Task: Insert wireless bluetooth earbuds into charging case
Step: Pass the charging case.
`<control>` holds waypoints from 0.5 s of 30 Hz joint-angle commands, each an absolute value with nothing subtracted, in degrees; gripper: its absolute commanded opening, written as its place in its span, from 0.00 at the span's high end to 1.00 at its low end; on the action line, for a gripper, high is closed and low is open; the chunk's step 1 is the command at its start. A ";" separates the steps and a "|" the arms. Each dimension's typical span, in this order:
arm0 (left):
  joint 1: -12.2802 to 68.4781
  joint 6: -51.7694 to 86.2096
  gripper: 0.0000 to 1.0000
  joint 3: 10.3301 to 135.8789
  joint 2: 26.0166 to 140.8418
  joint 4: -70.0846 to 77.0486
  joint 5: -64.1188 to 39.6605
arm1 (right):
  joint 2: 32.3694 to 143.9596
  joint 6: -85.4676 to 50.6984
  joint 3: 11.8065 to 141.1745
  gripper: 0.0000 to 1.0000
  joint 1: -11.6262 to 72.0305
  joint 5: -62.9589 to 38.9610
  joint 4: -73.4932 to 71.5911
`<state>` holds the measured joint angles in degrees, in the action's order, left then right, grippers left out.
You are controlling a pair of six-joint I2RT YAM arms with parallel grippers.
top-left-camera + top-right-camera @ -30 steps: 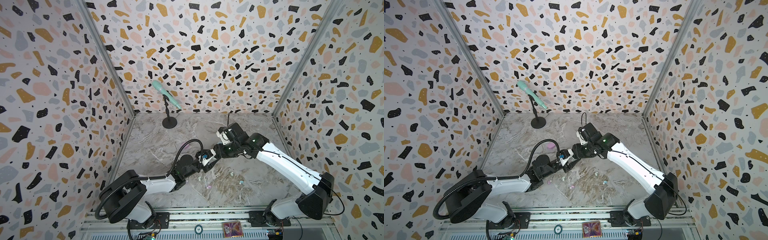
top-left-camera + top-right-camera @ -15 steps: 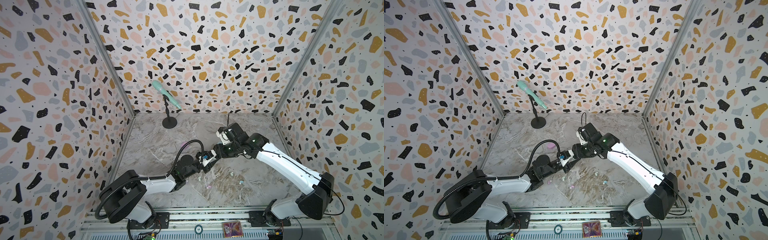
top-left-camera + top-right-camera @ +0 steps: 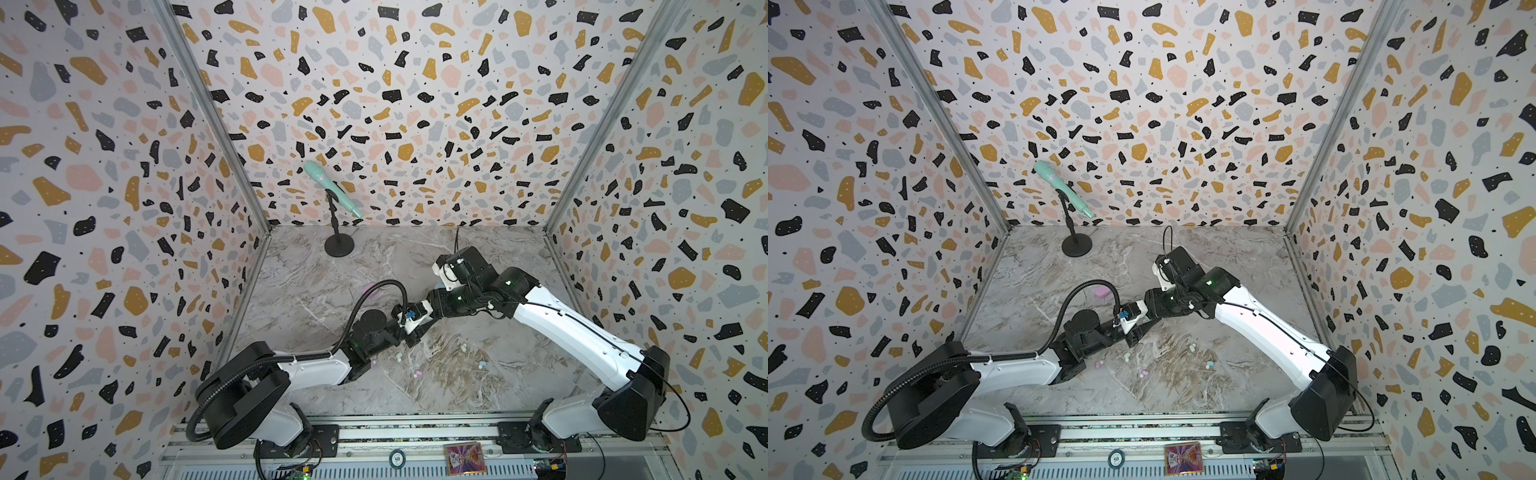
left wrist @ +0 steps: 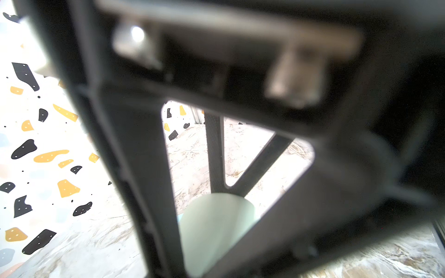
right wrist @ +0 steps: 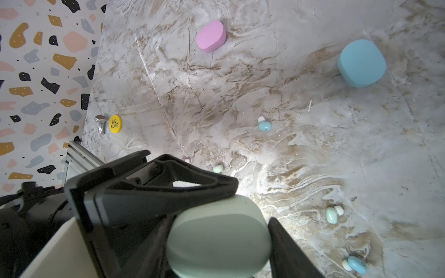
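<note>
Right wrist view: the right end effector (image 5: 221, 223) grasps a rounded mint-green plastic charging case (image 5: 216, 243). The left end effector (image 5: 224, 186) holds that case too and half hides a pink earbud (image 5: 186, 159). Loose on the grey marbled tabletop (image 5: 289, 101): a mint-white earbud (image 5: 218, 168), a second mint-white earbud (image 5: 331, 215), a light blue earbud (image 5: 264, 124), a second light blue earbud (image 5: 356, 264). Beyond stand a pink oval case (image 5: 211, 36) and a light blue rounded case (image 5: 361, 63), well apart; a yellow BIG BLIND disc (image 5: 115, 124) lies by the wall.

Left wrist view: a blurred black frame (image 4: 144, 168) blocks most of it; the mint-green case shows through an opening.

Both top views: the arms meet mid-tabletop, covering that case; a mint-green microphone on a black stand (image 3: 332, 189) is at the back.
</note>
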<state>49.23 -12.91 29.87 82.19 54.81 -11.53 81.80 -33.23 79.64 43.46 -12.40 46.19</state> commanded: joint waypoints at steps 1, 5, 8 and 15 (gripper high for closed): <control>49.42 -13.40 0.61 30.40 80.74 57.93 -12.21 | 79.63 -33.74 79.28 0.32 43.42 -11.94 46.36; 49.47 -12.39 0.61 29.80 80.95 58.48 -12.66 | 78.89 -34.01 79.46 0.18 43.03 -11.71 46.35; 49.45 -10.98 0.61 28.80 81.12 59.96 -12.83 | 77.92 -34.10 79.29 0.10 42.05 -11.73 46.79; 49.47 -8.11 0.62 26.84 80.46 60.70 -14.51 | 73.76 -32.99 77.79 0.01 36.82 -13.42 47.62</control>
